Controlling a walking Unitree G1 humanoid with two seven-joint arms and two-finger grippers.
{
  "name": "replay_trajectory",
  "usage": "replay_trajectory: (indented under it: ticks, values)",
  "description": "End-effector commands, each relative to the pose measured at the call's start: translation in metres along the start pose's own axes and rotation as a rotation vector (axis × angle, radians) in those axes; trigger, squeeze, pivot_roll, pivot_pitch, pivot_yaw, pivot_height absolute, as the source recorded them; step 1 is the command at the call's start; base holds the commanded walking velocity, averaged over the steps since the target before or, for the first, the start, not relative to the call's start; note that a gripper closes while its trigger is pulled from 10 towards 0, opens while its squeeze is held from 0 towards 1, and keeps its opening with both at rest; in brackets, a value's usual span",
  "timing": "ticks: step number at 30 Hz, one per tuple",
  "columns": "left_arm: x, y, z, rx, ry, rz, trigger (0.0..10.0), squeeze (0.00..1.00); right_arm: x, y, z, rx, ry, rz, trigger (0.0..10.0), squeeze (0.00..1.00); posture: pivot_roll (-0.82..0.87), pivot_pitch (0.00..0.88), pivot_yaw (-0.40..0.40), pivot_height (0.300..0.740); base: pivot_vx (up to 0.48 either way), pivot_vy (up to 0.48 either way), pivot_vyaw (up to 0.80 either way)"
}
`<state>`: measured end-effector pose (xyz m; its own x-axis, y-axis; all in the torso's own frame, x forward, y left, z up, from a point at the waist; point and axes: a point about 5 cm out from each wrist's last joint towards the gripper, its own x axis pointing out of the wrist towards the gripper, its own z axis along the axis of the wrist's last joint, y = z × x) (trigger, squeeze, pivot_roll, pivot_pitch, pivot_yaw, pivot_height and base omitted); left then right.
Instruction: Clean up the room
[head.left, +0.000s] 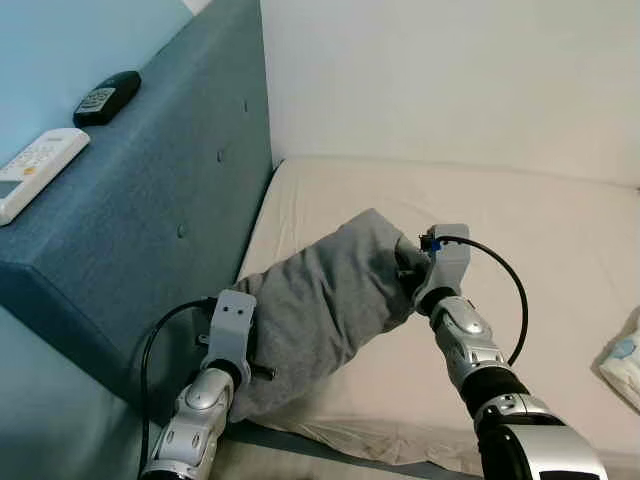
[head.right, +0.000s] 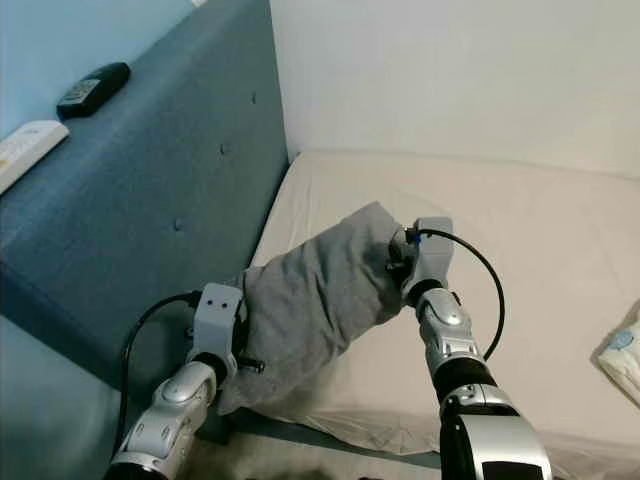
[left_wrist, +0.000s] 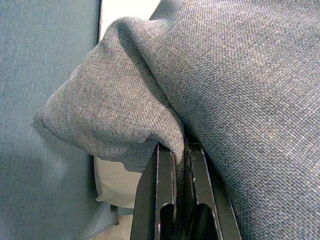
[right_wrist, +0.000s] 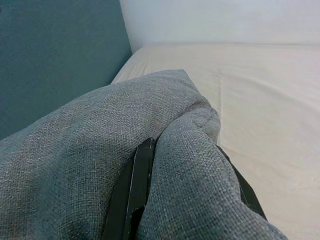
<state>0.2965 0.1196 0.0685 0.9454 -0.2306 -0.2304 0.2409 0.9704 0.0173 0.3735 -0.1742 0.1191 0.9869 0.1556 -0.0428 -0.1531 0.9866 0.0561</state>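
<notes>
A grey pillow (head.left: 320, 300) lies slanted over the near left corner of the cream mattress (head.left: 560, 260), close to the blue headboard (head.left: 150, 210). My left gripper (left_wrist: 181, 155) is shut on the pillow's near lower edge, its fingers (left_wrist: 159, 185) pinching a fold of the grey fabric. My right gripper (head.left: 408, 268) is shut on the pillow's far end, with cloth bulging over its fingers (right_wrist: 140, 180). Both grippers hold the pillow between them.
A white remote (head.left: 35, 170) and a black remote (head.left: 108, 97) lie on top of the headboard. A white and blue item (head.left: 625, 365) sits at the mattress's right edge. A pale wall (head.left: 450, 70) stands behind the bed.
</notes>
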Motion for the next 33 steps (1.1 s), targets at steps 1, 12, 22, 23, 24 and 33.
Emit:
replay_trajectory:
  ticks: [1,12,22,23,24,33]
  values:
    - [0.0031,-0.0111,0.0174,0.027,-0.067,-0.061,10.0,0.00,0.0001,0.0149,-0.0078,0.016,0.015,0.066,10.0,0.00,0.08,0.195,0.002,0.660,0.000,0.000,0.00]
    - [0.0027,-0.0115,0.0177,0.028,-0.060,-0.073,10.0,0.00,-0.0010,0.0135,-0.0089,0.011,0.013,0.058,10.0,0.00,0.08,0.203,0.011,0.655,0.000,0.000,0.00]
    - [0.0035,-0.0128,0.0190,0.030,-0.055,-0.081,10.0,0.00,-0.0032,0.0103,-0.0112,0.028,0.011,0.048,10.0,0.00,0.08,0.207,0.015,0.635,0.000,0.000,0.00]
    - [0.0035,-0.0128,0.0190,0.030,-0.055,-0.081,10.0,0.00,-0.0032,0.0103,-0.0112,0.028,0.011,0.048,10.0,0.00,0.08,0.207,0.015,0.635,0.000,0.000,0.00]
    - [0.0036,-0.0128,0.0190,0.031,-0.053,-0.082,10.0,0.00,-0.0033,0.0101,-0.0114,0.026,0.013,0.046,10.0,0.00,0.08,0.207,0.015,0.630,0.000,0.000,0.00]
    - [0.0034,-0.0134,0.0192,0.038,-0.048,-0.094,10.0,0.00,-0.0036,0.0102,-0.0122,0.025,0.012,0.039,10.0,0.00,0.09,0.209,0.021,0.630,0.000,0.000,0.00]
